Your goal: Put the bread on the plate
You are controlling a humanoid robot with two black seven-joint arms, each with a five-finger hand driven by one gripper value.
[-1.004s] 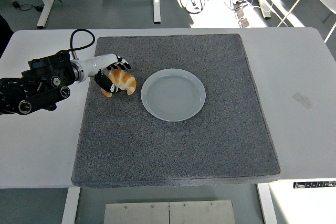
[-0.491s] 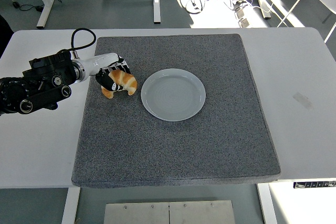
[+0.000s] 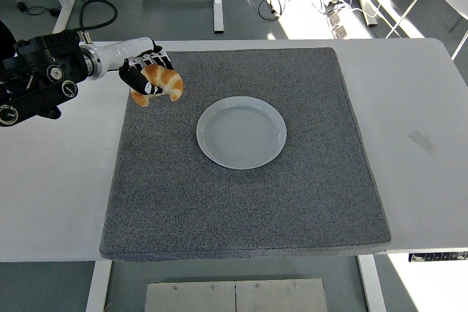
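In the head view, the left hand point(image 3: 144, 71) came in from nine o'clock and was clenched around the bread point(image 3: 159, 83), a golden croissant-shaped piece. The bread appeared to be lifted clear of the grey mat point(image 3: 248, 202), near the mat's ten o'clock corner, with its curved ends pointing down. That hold suited a carry: the fingers point(image 3: 139, 78) wrapped the upper part, leaving the underside free to be set down. The plate point(image 3: 241, 131) lay empty near the mat's centre, at about four o'clock from the bread and well apart from it, so the placing was not yet done. The mat rested on the white table point(image 3: 417, 107). The right hand was not in view.

Against the frame half a second before, the arm had pulled up and back toward eleven o'clock, taking the bread with it. Earlier the bread had sat lower on the mat, just beside the plate's nine o'clock rim; now a wider gap lay between them. The plate itself had not shifted.
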